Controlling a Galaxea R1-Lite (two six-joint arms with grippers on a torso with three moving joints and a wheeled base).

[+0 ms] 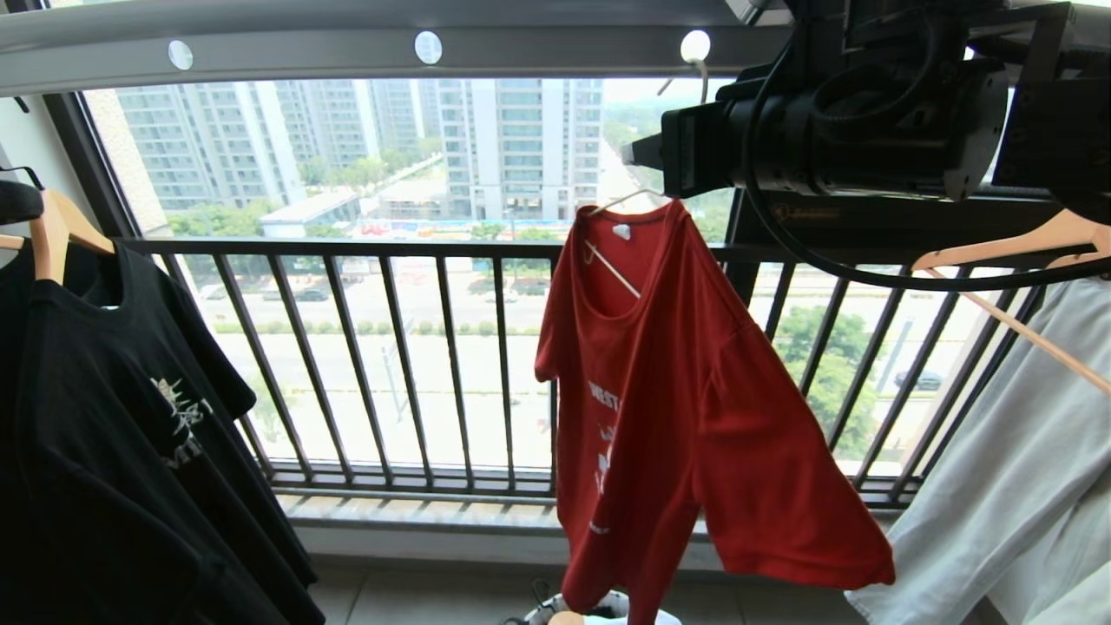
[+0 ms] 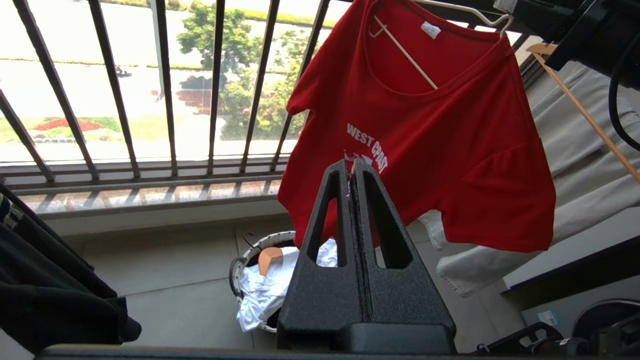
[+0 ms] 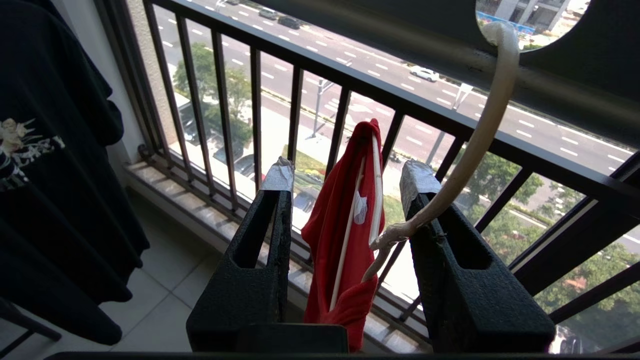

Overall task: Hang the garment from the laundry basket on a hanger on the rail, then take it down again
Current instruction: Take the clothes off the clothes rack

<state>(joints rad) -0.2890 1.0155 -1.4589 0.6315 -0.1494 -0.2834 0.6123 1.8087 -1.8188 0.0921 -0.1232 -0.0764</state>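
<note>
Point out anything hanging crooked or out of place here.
The red T-shirt hangs lopsided: its white wire hanger is tilted steeply, one arm slanting across the neck opening, with the fabric bunched toward one side. The hook is still through a hole in the rail.

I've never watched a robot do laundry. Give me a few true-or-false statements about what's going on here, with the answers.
1. The red T-shirt hangs on a white wire hanger hooked in a hole of the grey rail. True.
2. The right gripper is clamped shut on the shirt's hem. False: its jaws stand apart, up beside the hanger's neck.
3. The left gripper is shut. True.
4. The laundry basket on the floor holds only black clothes. False: white cloth lies in it.
5. A black T-shirt hangs on a wooden hanger. True.
</note>
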